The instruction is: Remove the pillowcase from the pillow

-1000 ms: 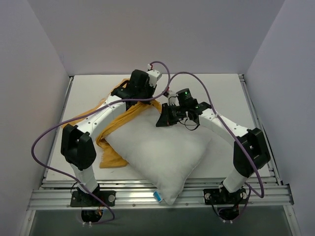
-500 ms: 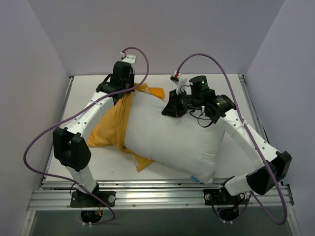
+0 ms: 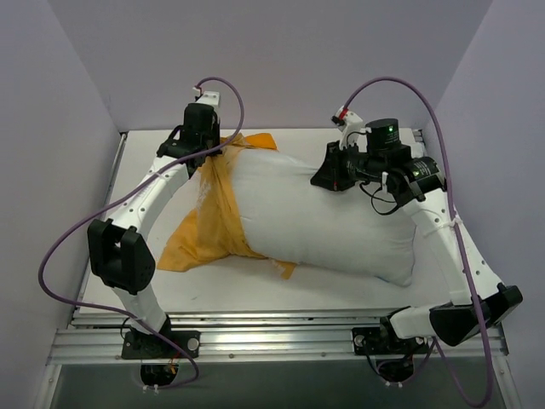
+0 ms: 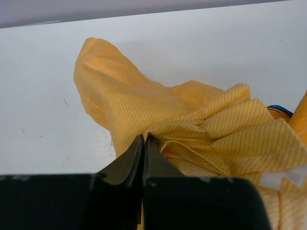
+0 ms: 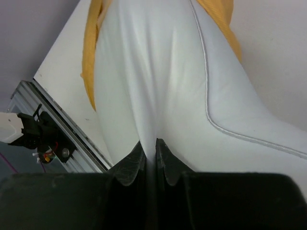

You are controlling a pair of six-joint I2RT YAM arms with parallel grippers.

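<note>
The white pillow lies across the table, most of it bare. The orange pillowcase is bunched round the pillow's left end and trails onto the table. My left gripper is shut on a gathered fold of the pillowcase at the back left; in the left wrist view the left gripper pinches orange cloth between closed jaws. My right gripper is shut on the pillow's upper right part. In the right wrist view the right gripper pinches a ridge of the white pillow.
The white table is walled in by grey panels at the left, the back and the right. A metal rail runs along the near edge. Purple cables loop above both arms. A small blue tag shows beside the orange cloth.
My right gripper has pulled the pillow to the right and back. My left gripper has moved left and back with the pillowcase. More white pillow shows, and the case is bunched at the left end.
</note>
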